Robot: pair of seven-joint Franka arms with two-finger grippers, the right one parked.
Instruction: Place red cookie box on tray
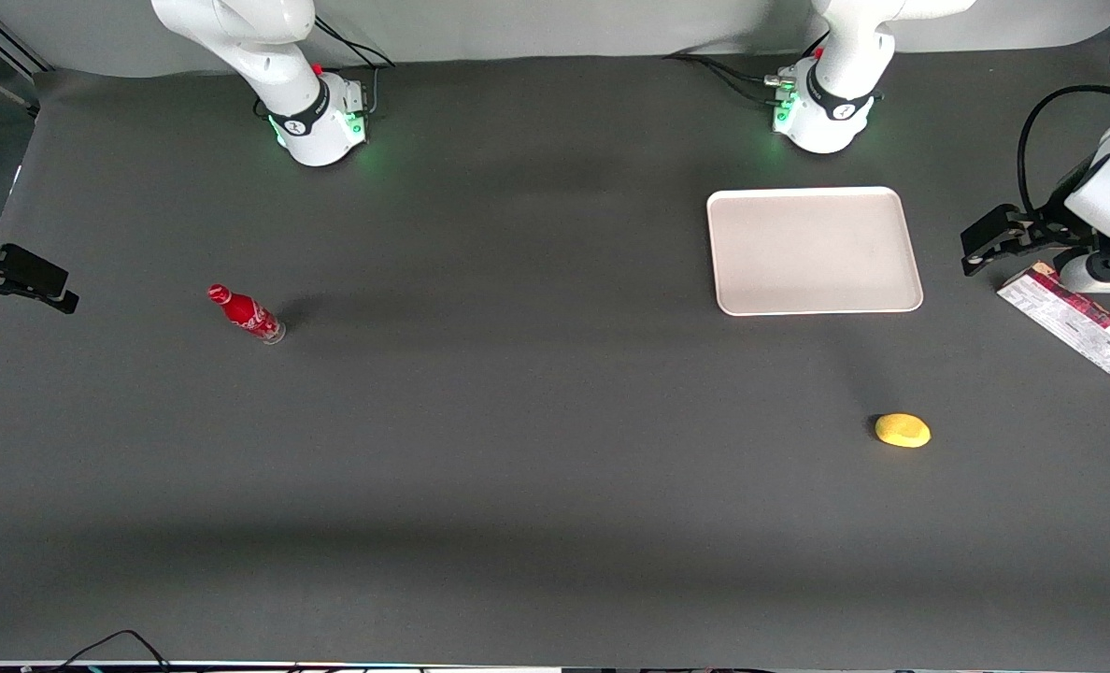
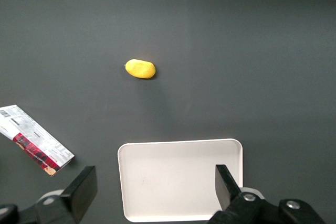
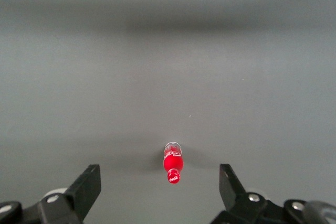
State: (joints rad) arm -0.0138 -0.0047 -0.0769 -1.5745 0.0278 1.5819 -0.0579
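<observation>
The red cookie box (image 1: 1078, 322) lies flat on the dark table at the working arm's end, its white printed face up with a dark red strip along one edge. It also shows in the left wrist view (image 2: 37, 140). The off-white tray (image 1: 815, 250) lies empty beside it, near the working arm's base, and shows in the left wrist view (image 2: 178, 177). My left gripper (image 1: 989, 245) hangs high above the table between the tray and the box. It is open and empty, and in its wrist view the gripper (image 2: 156, 184) has its fingers spread wide over the tray.
A yellow lemon-like object (image 1: 903, 430) lies nearer the front camera than the tray and shows in the left wrist view (image 2: 140, 68). A small red soda bottle (image 1: 247, 314) lies toward the parked arm's end. The arm bases (image 1: 821, 112) stand at the table's back edge.
</observation>
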